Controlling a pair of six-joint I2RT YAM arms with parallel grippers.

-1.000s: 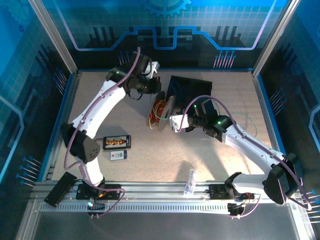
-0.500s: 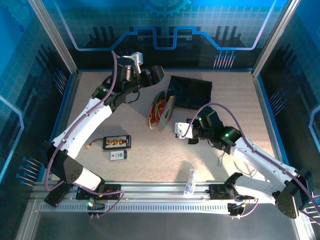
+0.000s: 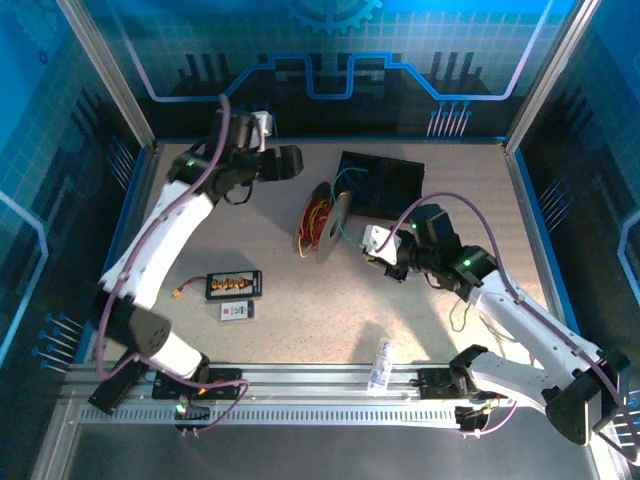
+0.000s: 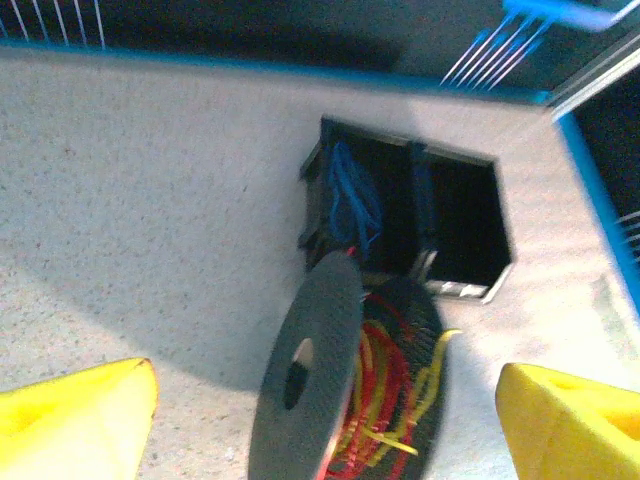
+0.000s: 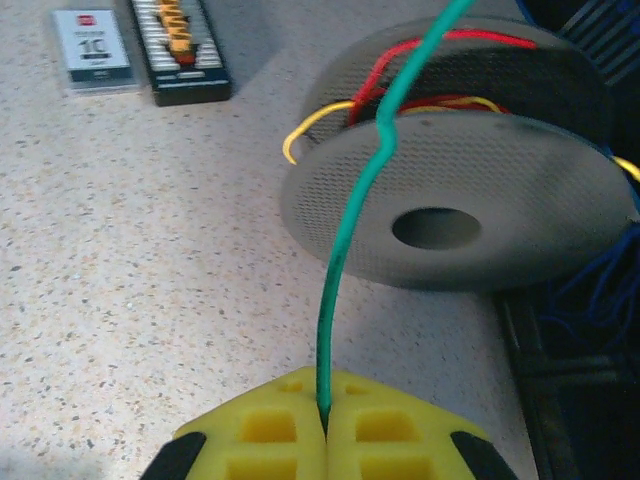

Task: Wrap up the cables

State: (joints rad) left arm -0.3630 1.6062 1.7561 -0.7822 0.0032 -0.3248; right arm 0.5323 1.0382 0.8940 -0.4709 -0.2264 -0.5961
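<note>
Cables (image 3: 314,222) are sitting mid-table, red, yellow and orange loops wound loosely on a grey spool (image 3: 336,222); spool is standing on its edge, tilted, loops spilling out to its left side; from the left wrist view red and yellow strands (image 4: 385,395) are bunching between the two discs; more blue cables (image 4: 352,200) are lying inside a black box (image 3: 390,185) just beside the spool on its far right.

One green cable (image 5: 350,250) is running from the spool rim down to the right gripper (image 5: 325,428); that claw is clenched, yellow pads (image 5: 262,425) pressing together with the green cable pinched in the seam; it is sitting near the spool on its right, well above the table (image 3: 440,330).

Left gripper (image 3: 287,163) is hanging at far left of the spool, well apart from it; released, its yellow fingers (image 4: 75,415) standing wide with nothing between them, camera looking down at spool and box.

Black board with orange connectors (image 3: 233,285) is lying near left, a small white card (image 3: 237,311) just beside it on the near side; both well apart from the spool.
</note>
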